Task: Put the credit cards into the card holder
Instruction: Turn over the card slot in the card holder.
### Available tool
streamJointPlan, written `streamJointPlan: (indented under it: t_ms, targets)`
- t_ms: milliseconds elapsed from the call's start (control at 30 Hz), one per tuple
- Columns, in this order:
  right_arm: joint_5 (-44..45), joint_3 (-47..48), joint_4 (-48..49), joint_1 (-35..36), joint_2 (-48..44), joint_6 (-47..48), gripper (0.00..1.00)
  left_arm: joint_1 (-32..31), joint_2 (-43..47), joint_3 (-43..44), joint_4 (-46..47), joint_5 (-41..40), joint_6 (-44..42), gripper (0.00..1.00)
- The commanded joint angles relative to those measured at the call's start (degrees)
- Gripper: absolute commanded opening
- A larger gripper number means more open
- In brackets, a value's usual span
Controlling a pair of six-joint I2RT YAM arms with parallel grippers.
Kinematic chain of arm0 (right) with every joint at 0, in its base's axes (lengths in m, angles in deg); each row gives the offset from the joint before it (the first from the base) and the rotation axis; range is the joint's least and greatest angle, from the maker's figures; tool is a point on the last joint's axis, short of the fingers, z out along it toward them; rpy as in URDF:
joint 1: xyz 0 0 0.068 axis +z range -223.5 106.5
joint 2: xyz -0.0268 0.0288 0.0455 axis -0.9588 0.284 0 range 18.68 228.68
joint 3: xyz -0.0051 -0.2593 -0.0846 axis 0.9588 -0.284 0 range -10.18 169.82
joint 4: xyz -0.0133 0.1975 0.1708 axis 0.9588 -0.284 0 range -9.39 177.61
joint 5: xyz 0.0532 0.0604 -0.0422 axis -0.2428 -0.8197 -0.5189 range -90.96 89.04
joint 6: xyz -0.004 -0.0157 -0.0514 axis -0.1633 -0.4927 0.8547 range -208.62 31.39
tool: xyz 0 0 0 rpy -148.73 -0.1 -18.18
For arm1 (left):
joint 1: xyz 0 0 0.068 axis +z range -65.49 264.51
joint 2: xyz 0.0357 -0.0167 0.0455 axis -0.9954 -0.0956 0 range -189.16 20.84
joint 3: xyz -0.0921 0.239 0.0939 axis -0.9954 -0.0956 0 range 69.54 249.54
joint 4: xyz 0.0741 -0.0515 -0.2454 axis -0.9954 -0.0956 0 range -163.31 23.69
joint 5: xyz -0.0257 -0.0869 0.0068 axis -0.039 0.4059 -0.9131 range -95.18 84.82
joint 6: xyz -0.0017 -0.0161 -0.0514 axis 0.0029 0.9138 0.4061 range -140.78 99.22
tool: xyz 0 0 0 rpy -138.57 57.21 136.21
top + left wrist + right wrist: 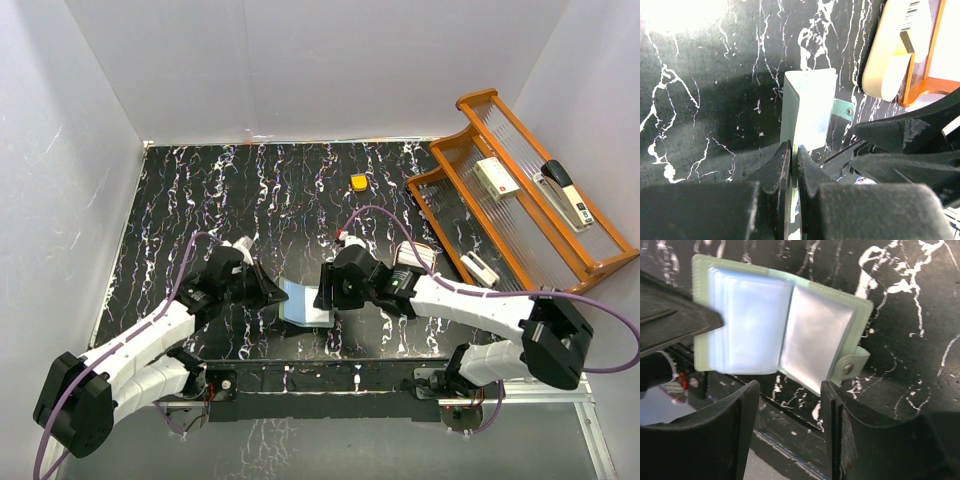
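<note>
The pale sage-green card holder (303, 301) lies open near the table's front edge, between my two grippers. My left gripper (277, 294) is shut on its left flap; in the left wrist view the jaws (794, 148) pinch the thin pale edge of the card holder (809, 102). My right gripper (323, 291) is open and empty just right of it. In the right wrist view the card holder (785, 325) shows clear inner pockets and its snap tab (848, 368) just past my open right gripper (790, 387). The credit cards (415, 252) show as a pale stack in a tan dish, partly hidden.
The tan oval dish (408, 262) sits behind my right arm and also shows in the left wrist view (882, 55). A small orange block (358, 182) lies at the back. A wooden rack (520, 195) with a stapler and small boxes stands at the right.
</note>
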Motion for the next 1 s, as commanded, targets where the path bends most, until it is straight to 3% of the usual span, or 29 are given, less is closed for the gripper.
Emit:
streamJointPlan:
  t_ms: [0, 467, 967]
  targets:
    - [-3.3, 1.5, 6.1, 0.2, -3.1, -0.5, 0.52, 0.0, 0.7, 4.9, -5.1, -1.2, -3.5, 0.0]
    - [-7.7, 3.6, 13.3, 1.1, 6.4, -2.3, 0.65, 0.0, 0.6, 2.8, -1.6, 1.4, -0.4, 0.0]
    - [-9.8, 2.9, 15.6, 1.1, 11.3, -3.2, 0.68, 0.0, 0.7, -0.6, 0.7, 1.7, 1.5, 0.0]
